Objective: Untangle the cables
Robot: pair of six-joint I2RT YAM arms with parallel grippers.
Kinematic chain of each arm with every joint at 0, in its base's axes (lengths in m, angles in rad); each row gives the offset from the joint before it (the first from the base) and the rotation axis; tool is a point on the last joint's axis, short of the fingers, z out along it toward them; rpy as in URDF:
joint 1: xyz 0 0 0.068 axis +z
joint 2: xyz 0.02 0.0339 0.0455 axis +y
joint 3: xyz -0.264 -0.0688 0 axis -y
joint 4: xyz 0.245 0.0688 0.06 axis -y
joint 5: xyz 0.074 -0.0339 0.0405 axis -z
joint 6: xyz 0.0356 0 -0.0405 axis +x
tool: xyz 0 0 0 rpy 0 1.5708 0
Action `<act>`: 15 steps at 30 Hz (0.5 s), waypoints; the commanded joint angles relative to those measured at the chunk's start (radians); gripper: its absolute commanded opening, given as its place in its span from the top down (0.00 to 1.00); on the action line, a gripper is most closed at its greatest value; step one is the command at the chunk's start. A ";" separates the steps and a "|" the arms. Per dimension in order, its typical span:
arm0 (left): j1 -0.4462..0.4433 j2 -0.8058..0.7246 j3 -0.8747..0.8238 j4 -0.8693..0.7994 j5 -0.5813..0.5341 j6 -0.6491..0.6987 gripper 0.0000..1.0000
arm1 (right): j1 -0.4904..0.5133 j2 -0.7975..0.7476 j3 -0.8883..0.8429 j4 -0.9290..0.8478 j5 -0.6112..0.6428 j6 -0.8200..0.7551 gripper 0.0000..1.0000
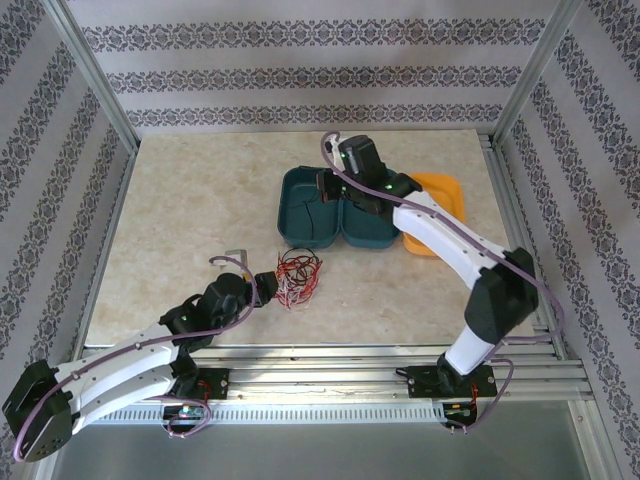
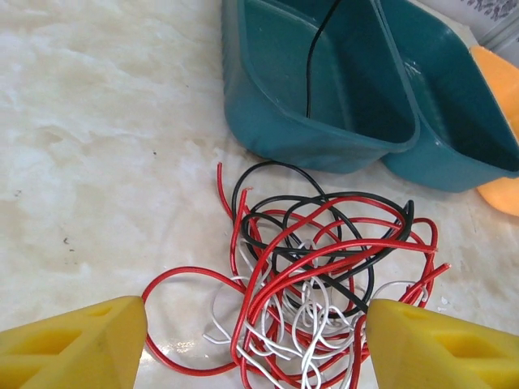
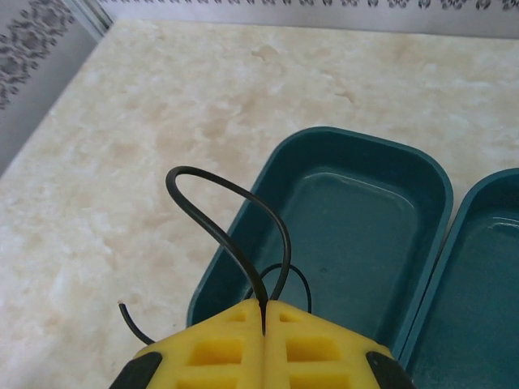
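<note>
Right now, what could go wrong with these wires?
The black cable, pinched in the right end effector above the teal bin, has a loose end out over the table, so it might land partly outside. The left end effector is open above the tangle and could grab several wires together, pulling knots tighter.

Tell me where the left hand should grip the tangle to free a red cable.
Probably the red loop bulging from the tangle's left edge, from above, straddling the wire. It lies flat on the table, clear of other strands, so the open left hand would catch one cable.
</note>
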 commanded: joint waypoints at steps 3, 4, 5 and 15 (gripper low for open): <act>-0.009 -0.039 -0.004 -0.079 -0.046 -0.012 0.21 | -0.015 0.128 0.100 -0.057 0.071 -0.003 1.00; -0.009 -0.039 -0.001 -0.082 -0.047 -0.011 0.19 | -0.018 0.156 0.116 -0.075 0.069 -0.002 1.00; -0.009 -0.037 0.001 -0.085 -0.046 -0.011 0.18 | -0.020 0.179 0.129 -0.089 0.068 -0.004 1.00; -0.009 -0.030 0.019 -0.103 -0.067 -0.012 0.00 | -0.043 0.299 0.190 -0.193 0.044 -0.013 0.64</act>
